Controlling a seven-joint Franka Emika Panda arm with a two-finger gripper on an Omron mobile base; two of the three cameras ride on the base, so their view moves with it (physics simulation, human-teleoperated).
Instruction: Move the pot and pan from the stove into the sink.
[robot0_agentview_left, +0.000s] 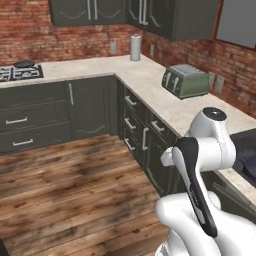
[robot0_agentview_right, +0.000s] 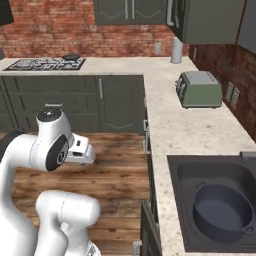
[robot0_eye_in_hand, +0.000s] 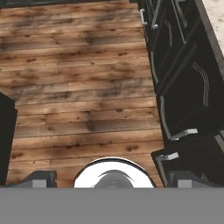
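Observation:
The dark blue-grey pot stands inside the dark grey sink at the lower right of the right base view. On the black stove, far along the back counter, lies the shallow black pan. My gripper hangs over the wooden floor and points down at it. It is open, its two fingertips stand wide apart, and nothing is between them. The arm is folded close to the base, well away from both stove and sink.
A green toaster sits on the side counter between stove and sink. A paper towel roll stands in the corner. Dark cabinet fronts with handles run beside the gripper. Wooden floor lies open below.

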